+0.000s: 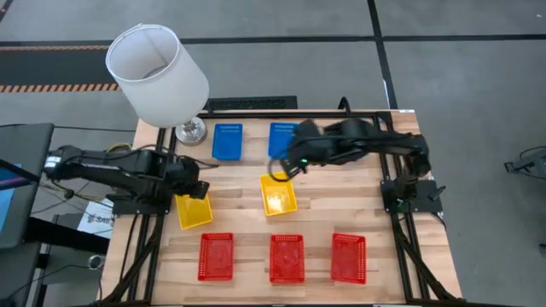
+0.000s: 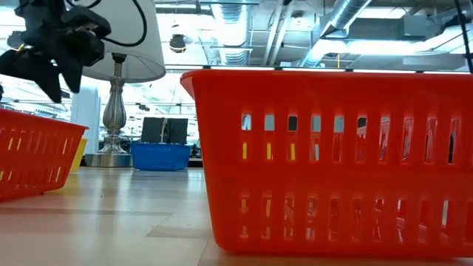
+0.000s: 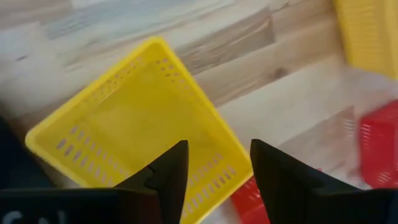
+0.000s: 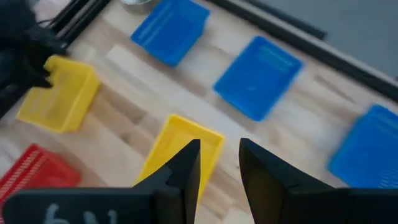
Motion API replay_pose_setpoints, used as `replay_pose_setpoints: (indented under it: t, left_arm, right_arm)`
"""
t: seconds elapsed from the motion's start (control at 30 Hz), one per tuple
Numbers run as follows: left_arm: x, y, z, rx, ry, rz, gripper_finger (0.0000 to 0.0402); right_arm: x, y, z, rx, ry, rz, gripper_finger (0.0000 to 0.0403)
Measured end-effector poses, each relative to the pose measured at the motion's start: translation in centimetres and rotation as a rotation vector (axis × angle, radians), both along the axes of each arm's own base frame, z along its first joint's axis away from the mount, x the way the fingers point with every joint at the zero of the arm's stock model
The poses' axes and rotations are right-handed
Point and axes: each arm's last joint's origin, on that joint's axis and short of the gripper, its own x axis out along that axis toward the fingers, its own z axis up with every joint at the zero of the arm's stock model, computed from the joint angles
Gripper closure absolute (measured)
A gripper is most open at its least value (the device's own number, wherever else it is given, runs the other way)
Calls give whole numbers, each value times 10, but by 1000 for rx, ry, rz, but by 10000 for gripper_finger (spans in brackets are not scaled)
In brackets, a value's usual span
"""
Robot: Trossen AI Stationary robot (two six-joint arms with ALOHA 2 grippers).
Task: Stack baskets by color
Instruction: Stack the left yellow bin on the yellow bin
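Observation:
Two yellow baskets lie flat on the wooden table: one at the left (image 1: 194, 211) and one in the middle (image 1: 278, 194). Three blue baskets (image 4: 171, 28) (image 4: 258, 74) (image 4: 367, 149) lie in a row along the far edge; in the high view my right arm hides part of them. Three red baskets (image 1: 216, 256) (image 1: 287, 257) (image 1: 348, 257) line the near edge. My left gripper (image 3: 217, 149) hovers open just above the left yellow basket (image 3: 137, 124), over its rim. My right gripper (image 4: 219, 149) is open and holds nothing, high above the middle yellow basket (image 4: 180, 146).
A lamp with a white shade (image 1: 158, 72) and a metal foot (image 1: 191, 130) stands at the table's far left corner, close to the left blue basket. Bare wood shows between the rows of baskets. In the low view, a red basket (image 2: 332, 155) fills the foreground.

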Motion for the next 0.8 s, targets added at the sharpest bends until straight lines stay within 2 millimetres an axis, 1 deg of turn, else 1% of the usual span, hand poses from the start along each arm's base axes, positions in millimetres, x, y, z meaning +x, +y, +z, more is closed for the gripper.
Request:
replay_pose_setpoints:
  t: [0.1, 0.2, 0.4, 0.43, 0.63, 0.8]
  left_arm:
    - [2, -8, -3, 10, 22, 33, 271]
    - [3, -15, -6, 34, 50, 70, 304]
    - [11, -24, -16, 98, 110, 112, 388]
    - [13, -25, -18, 106, 127, 114, 395]
    - [26, -30, -35, 136, 233, 115, 400]
    - [37, -34, -51, 150, 316, 111, 401]
  right_arm:
    - [-17, 8, 13, -12, -63, 6, 269]
    - [-30, 14, 20, -33, -92, -11, 268]
    - [-36, 21, 22, -59, -109, -6, 268]
    - [-36, 21, 22, -59, -108, -4, 268]
    - [-30, 23, 17, -74, -79, 20, 268]
    - [-31, 23, 18, -82, -75, 31, 268]
